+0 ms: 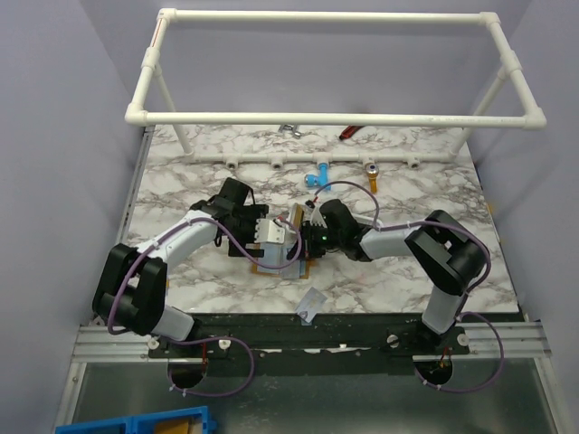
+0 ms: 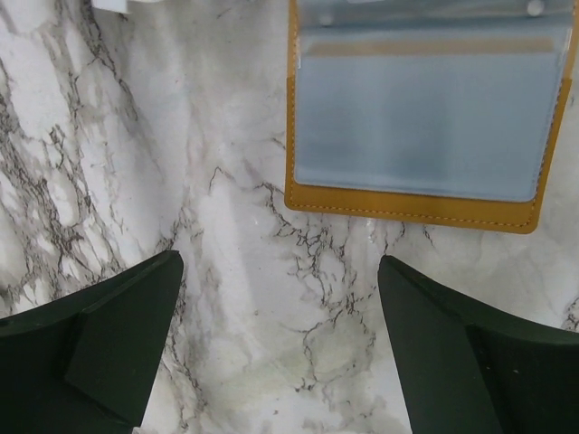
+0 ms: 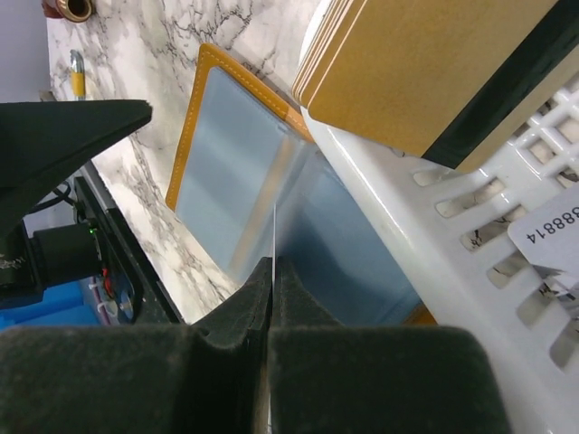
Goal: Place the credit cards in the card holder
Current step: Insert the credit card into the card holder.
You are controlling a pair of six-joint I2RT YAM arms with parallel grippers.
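One thin edge-on card (image 3: pixel 272 212) is pinched by right fingers (image 3: pixel 371 380) over the orange-brown leather card holder (image 3: pixel 226 136); left fingers (image 2: pixel 99 344) are spread. Through tilt, the sleeve (image 3: pixel 330 240) could be missed.

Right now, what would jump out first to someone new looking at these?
The card holder lies open flat on the marble table mid-scene, clear sleeves up. The right gripper is pinched shut on what looks like a thin card seen edge-on, pointing at the holder, next to a white basket with a tan card stack. The left gripper hangs open just short of the holder.
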